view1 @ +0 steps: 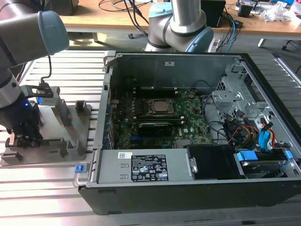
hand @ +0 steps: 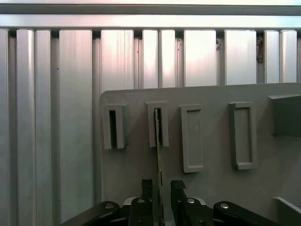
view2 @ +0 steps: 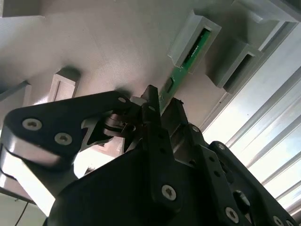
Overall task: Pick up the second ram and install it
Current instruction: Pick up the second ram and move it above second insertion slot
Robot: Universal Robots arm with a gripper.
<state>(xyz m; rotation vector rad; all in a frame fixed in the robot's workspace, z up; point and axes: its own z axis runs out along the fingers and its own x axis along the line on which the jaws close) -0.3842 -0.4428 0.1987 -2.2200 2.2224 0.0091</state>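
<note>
Ram (hand: 159, 155), prob. light, stiff, fragile, stands in holder (hand: 221, 197) slot; gripper (hand: 160, 184) fingers (hand: 146, 187) straddle its middle w/ slim gaps, not clamped; best pinched gently on flat faces.

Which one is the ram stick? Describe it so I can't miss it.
Find the grey holder plate on the ribbed metal table, with its row of slotted posts. The ram stick is the thin green board standing on edge in one post, between the open fingers of the gripper. Nothing else there is green.
</note>
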